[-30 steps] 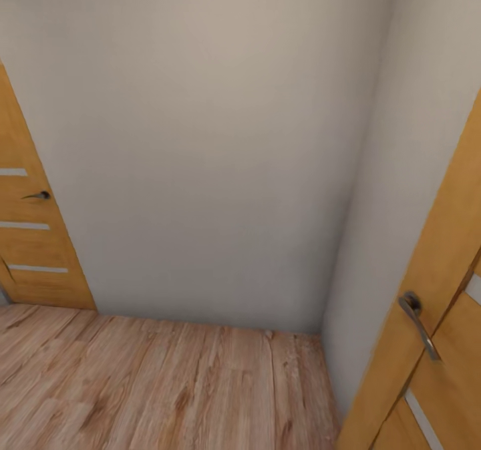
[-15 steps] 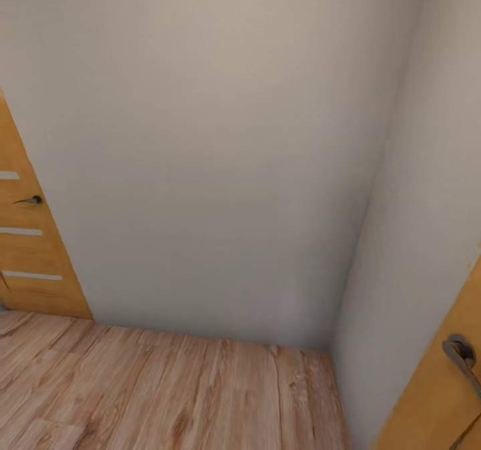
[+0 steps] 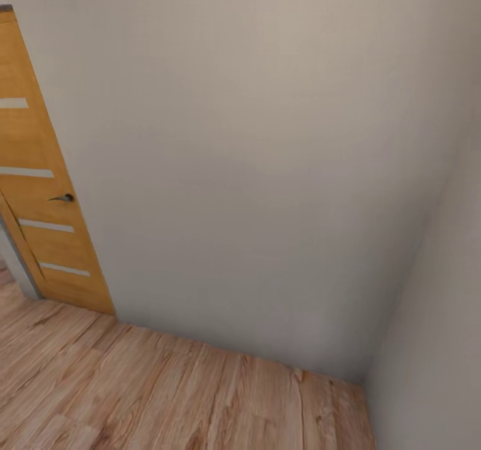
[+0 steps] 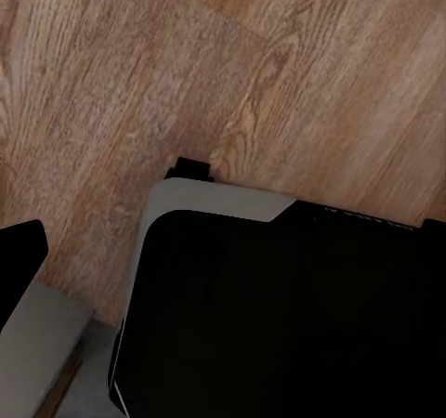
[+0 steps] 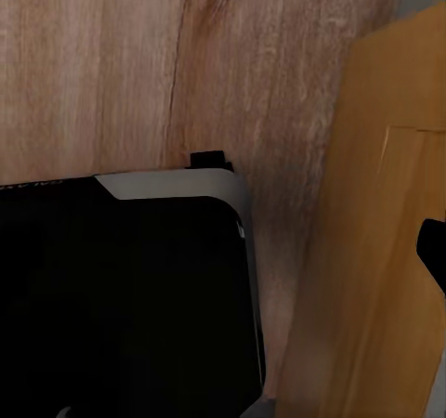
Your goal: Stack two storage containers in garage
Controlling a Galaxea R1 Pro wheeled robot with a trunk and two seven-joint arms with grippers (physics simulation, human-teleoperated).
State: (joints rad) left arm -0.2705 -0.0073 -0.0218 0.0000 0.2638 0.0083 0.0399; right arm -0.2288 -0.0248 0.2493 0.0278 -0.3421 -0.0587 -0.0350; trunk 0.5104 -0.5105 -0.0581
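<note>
The two storage containers are out of view, and so is the garage. In the head view I face a bare corner of pale walls (image 3: pixel 254 156) above a light wood plank floor (image 3: pixel 153 396). Both wrist views look down on my own black base with its grey rim (image 4: pixel 223 200) (image 5: pixel 177 184) over the same planks. A dark tip pokes in at the edge of the left wrist view (image 4: pixel 19 260), and another in the right wrist view (image 5: pixel 433 249); their jaws cannot be made out.
An orange wooden door (image 3: pixel 40 189) with pale stripes and a dark handle (image 3: pixel 63 198) stands at the left of the wall. Another orange door panel (image 5: pixel 381 214) is close beside my base on the right. The side wall (image 3: pixel 434 316) closes the corner at the right.
The head camera has turned: the orange door with the metal handle at the right has slid out of the picture, and the left door now shows larger and further in.
</note>
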